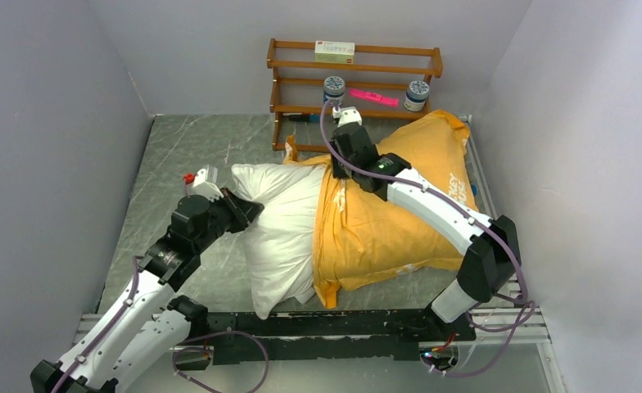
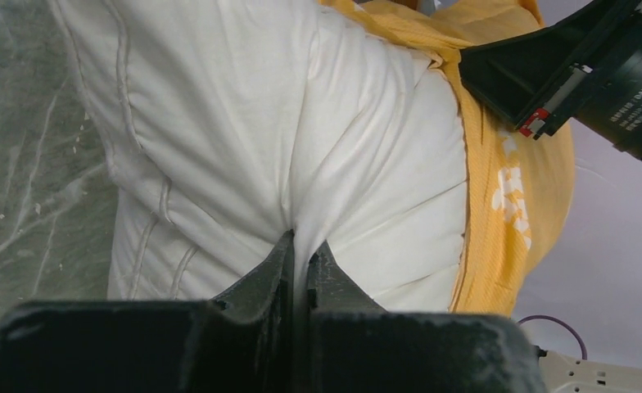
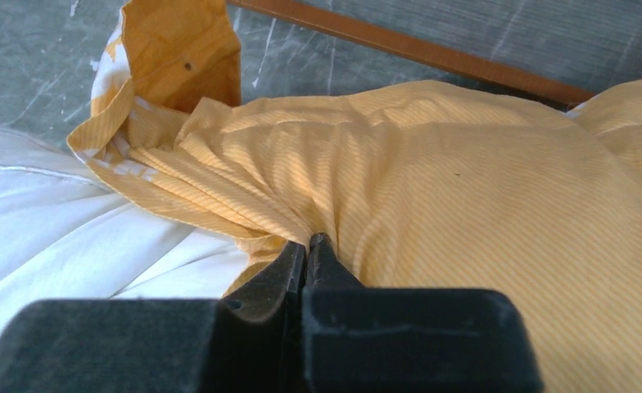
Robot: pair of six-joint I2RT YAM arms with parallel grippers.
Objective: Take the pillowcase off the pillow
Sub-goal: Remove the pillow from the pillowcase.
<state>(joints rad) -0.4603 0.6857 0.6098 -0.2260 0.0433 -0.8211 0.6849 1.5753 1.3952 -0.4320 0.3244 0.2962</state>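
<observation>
My fingers are matt, grainy black plastic, the pillow soft creased white cloth, the pillowcase finely ribbed orange-yellow cloth, matt too, the table a grey marbled sheet with a dull sheen, and the rack smooth brown wood.

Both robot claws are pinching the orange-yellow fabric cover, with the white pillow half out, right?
Not both. The left gripper is shut on the plump white stuffed pillow, as the left wrist view shows; only the right gripper pinches the orange-yellow fabric pillowcase.
</observation>
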